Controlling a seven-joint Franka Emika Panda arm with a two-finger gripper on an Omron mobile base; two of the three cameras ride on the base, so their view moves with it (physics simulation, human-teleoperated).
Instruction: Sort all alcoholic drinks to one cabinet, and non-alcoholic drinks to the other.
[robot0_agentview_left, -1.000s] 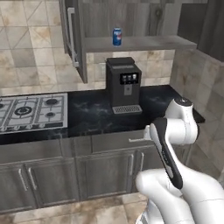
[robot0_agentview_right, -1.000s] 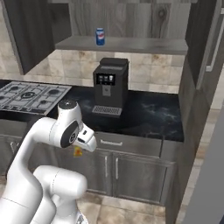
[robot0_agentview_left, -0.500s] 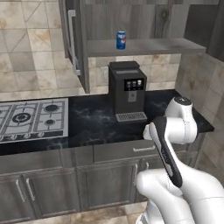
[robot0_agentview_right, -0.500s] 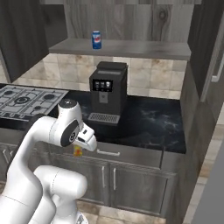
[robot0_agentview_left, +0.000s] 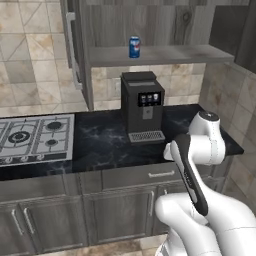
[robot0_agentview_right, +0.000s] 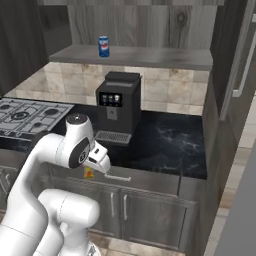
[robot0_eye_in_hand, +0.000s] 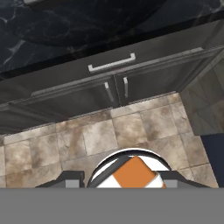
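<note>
A small blue soda can (robot0_agentview_left: 134, 47) stands alone on the shelf of the open grey wood-grain cabinet (robot0_agentview_left: 160, 54), above the coffee machine; it is the same soda can (robot0_agentview_right: 103, 46) in the right base view. My gripper (robot0_agentview_right: 95, 165) hangs folded low in front of the counter edge, pointing down at the floor. It is shut on the orange-yellow carton (robot0_agentview_right: 89, 173). In the hand view the carton's orange and white top (robot0_eye_in_hand: 133, 173) sits between my grey fingers (robot0_eye_in_hand: 70, 183). The cabinet's tall door (robot0_agentview_left: 75, 50) with its pale bar handle stands open.
A black coffee machine (robot0_agentview_left: 142, 107) stands on the dark marble counter (robot0_agentview_left: 100, 142), with a gas hob (robot0_agentview_left: 35, 137) to its left. Grey drawers and lower doors (robot0_eye_in_hand: 116, 87) run beneath the counter, above a tiled floor (robot0_eye_in_hand: 87, 140). Another tall door (robot0_agentview_right: 240, 60) stands open at the right.
The whole picture has shifted a little, so the base has moved; counter and shelf now sit slightly lower. The arm's pose and its grip on the carton are unchanged.
</note>
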